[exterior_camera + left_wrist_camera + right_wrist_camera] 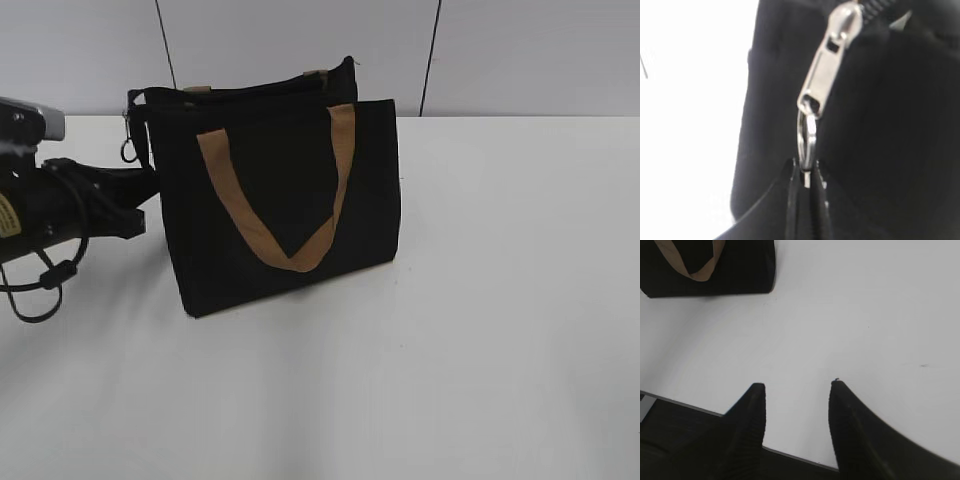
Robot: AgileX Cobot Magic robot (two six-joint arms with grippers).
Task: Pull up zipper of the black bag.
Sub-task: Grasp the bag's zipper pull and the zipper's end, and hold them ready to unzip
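The zipper [827, 65] hangs at the bag's upper left corner, and your left gripper [806, 182] has its two black fingertips pinched together on the black end strip there, while the silver ring [807, 137] dangles free from the pull tab. In the left wrist view the tab slants down from the zip line to the ring, with the black fabric right behind it. From the exterior view, your left arm [60, 205] reaches in low and roughly level from the left edge, its front end by the bag's left side below the ring [129, 150]. The black bag [285, 200] stands upright on the white table [480, 330], one tan strap handle [275, 195] drooping across its front. Your right gripper [796, 390] hovers over bare table near its front edge, fingers spread with a clear gap and holding nothing, well apart from the bag [740, 265].
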